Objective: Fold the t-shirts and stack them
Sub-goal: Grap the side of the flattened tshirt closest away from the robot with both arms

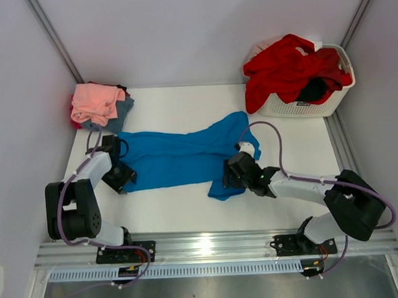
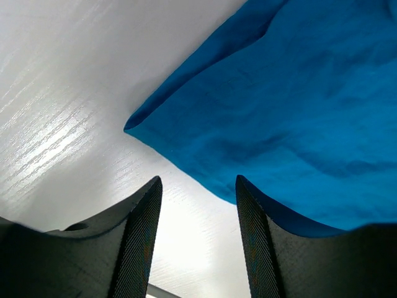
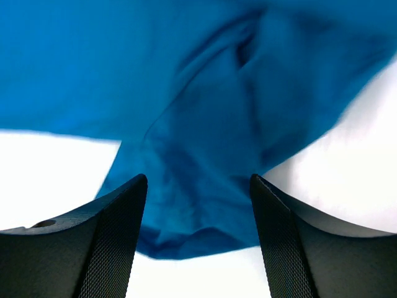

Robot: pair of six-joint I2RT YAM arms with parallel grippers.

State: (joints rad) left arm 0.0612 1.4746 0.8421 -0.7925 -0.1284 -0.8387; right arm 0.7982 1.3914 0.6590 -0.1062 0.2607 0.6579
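The bright blue t-shirt (image 1: 179,157) is lying lengthwise across mid-frame; left gripper (image 1: 122,177) and right gripper (image 1: 228,176), both gaping, are hovering at its left and lower-right ends.

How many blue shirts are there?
2: the bright blue t-shirt spread mid-table, and a slate blue t-shirt under the pink t-shirt, far left. More may hide in the basket.

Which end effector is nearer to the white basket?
Right. The right end effector is diagonally left of the basket; the left end effector lies farther, across the blue t-shirt.
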